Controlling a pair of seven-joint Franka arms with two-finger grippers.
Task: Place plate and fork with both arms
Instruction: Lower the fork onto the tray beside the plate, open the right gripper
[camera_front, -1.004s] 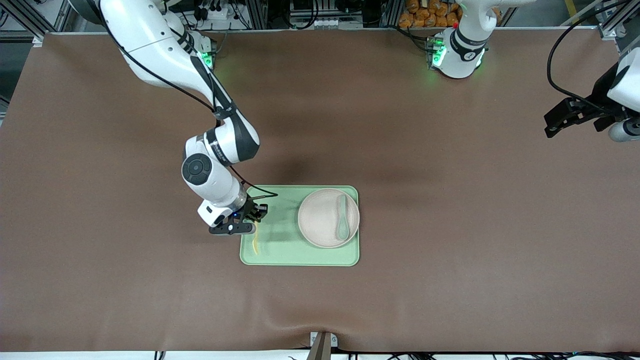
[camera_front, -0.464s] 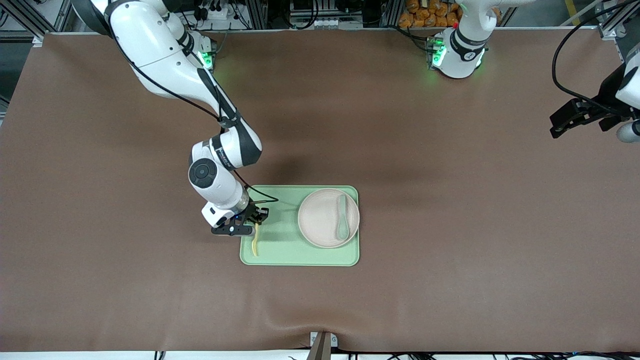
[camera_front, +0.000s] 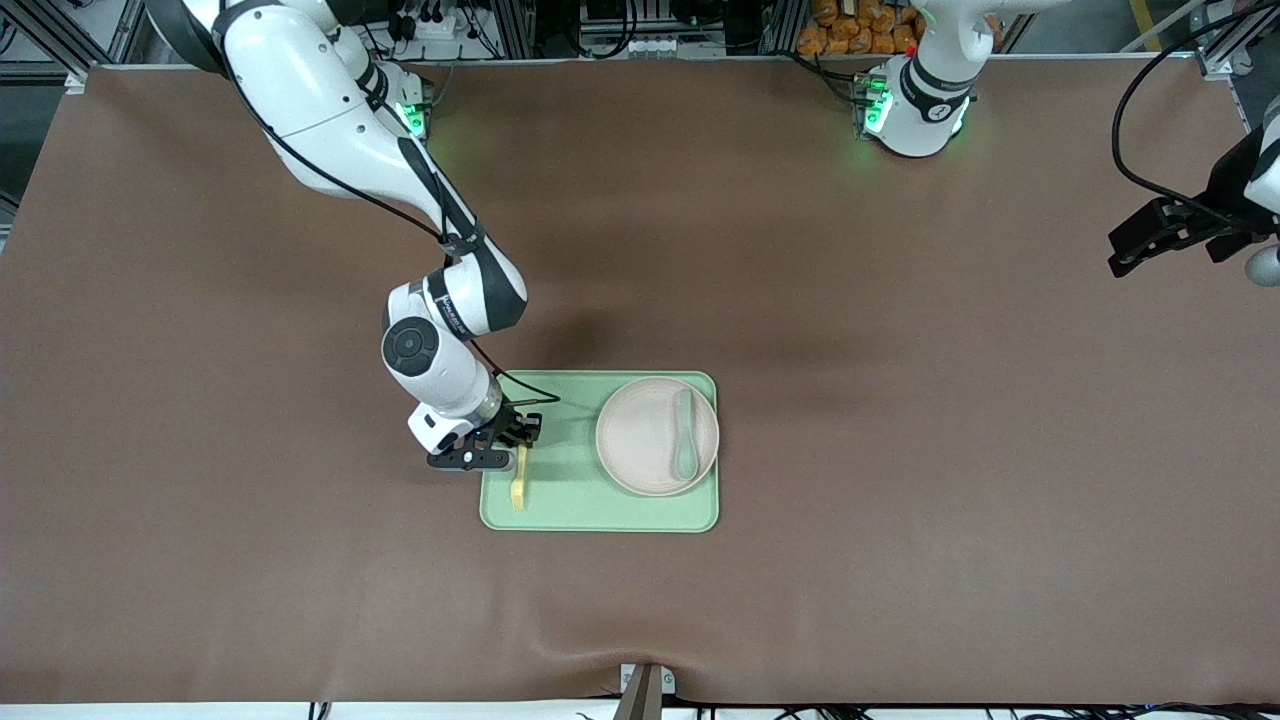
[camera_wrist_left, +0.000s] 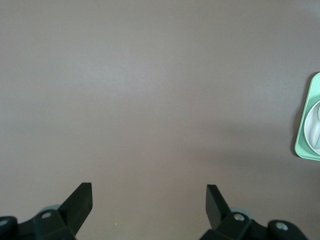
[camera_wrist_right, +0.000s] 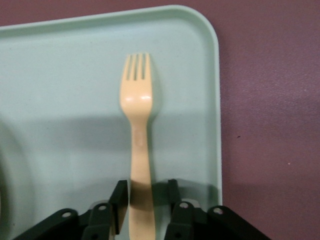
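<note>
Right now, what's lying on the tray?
On the tray: the plate carrying a spoon, and the fork flat, handle between the right tool's parted fingers. Handle end is hidden.

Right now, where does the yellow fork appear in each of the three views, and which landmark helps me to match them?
Front view: the fork lies flat on the green tray, at the tray's end toward the right arm, beside the plate.
Left wrist view: not in it; only a tray corner shows.
Right wrist view: the fork fills the middle, its handle between the right tool's fingers.
Shared landmark: the green tray.
</note>
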